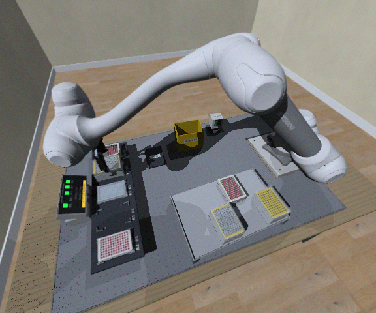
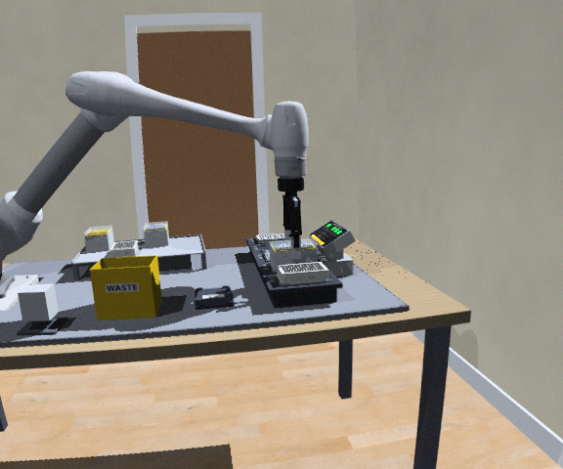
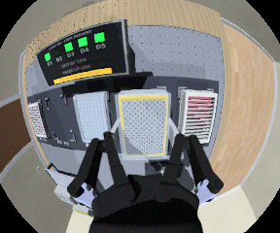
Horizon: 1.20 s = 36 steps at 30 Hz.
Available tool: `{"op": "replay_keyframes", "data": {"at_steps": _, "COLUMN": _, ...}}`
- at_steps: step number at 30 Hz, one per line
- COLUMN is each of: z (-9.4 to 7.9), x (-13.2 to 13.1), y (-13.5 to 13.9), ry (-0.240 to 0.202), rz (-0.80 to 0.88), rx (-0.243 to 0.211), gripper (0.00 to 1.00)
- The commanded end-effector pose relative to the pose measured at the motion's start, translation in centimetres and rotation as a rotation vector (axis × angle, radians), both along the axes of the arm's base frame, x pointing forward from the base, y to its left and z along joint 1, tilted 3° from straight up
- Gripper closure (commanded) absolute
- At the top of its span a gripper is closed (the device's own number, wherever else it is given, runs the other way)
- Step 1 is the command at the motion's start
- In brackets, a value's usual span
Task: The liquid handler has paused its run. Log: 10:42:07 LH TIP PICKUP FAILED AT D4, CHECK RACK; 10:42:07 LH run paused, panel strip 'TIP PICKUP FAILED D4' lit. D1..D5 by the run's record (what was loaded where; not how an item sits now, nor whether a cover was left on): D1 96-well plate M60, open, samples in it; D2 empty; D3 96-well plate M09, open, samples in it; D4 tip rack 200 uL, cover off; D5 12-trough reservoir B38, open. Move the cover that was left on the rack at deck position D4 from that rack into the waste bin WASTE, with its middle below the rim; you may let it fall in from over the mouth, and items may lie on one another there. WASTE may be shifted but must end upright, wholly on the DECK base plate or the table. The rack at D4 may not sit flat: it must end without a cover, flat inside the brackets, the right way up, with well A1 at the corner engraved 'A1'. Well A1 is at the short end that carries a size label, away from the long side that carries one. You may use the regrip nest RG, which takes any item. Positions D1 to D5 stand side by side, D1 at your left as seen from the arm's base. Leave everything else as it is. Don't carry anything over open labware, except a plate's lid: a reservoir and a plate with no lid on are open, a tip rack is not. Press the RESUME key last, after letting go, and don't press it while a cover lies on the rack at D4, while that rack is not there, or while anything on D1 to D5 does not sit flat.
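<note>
The tip rack at D4 [image 1: 108, 163] has a yellow rim and carries a pale cover [image 3: 142, 123]. My gripper [image 3: 143, 123] stands straight down over it, one finger on each long side, shut on the cover. In the side view the gripper [image 2: 291, 240] reaches down to the rack top [image 2: 284, 247]. I cannot tell whether the rack sits flat. The yellow WASTE bin [image 1: 188, 134] stands upright on the base plate beyond the deck's D5 end and also shows in the side view [image 2: 126, 292].
The open plate at D3 [image 1: 111, 191] and the reservoir at D5 [image 1: 113, 148] flank the rack. A red plate sits at D1 [image 1: 114, 244]. The panel [image 1: 73, 197] shows green lamps and an amber strip. A black nest [image 1: 155, 158] lies near the bin. A shelf [image 1: 225, 201] holds three racks.
</note>
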<state>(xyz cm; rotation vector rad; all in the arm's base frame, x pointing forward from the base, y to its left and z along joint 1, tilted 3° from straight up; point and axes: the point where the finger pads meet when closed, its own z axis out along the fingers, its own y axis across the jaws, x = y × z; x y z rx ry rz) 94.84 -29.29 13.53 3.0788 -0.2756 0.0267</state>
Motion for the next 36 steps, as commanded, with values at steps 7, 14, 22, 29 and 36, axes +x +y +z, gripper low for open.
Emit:
{"op": "replay_keyframes", "data": {"at_steps": 7, "z": -0.3, "x": 0.0, "y": -0.2, "ry": -0.002, "rz": -0.007, "rx": 0.000, "gripper": 1.00}}
{"op": "replay_keyframes", "data": {"at_steps": 14, "z": 0.0, "x": 0.0, "y": -0.1, "ry": -0.002, "rz": -0.007, "rx": 0.000, "gripper": 1.00}}
{"op": "replay_keyframes", "data": {"at_steps": 22, "z": 1.3, "x": 0.0, "y": -0.1, "ry": -0.002, "rz": -0.007, "rx": 0.000, "gripper": 1.00}}
{"op": "replay_keyframes", "data": {"at_steps": 29, "z": 2.3, "x": 0.0, "y": 0.0, "ry": -0.002, "rz": -0.007, "rx": 0.000, "gripper": 1.00}}
{"op": "replay_keyframes", "data": {"at_steps": 36, "z": 3.3, "x": 0.0, "y": 0.0, "ry": -0.002, "rz": -0.007, "rx": 0.000, "gripper": 1.00}}
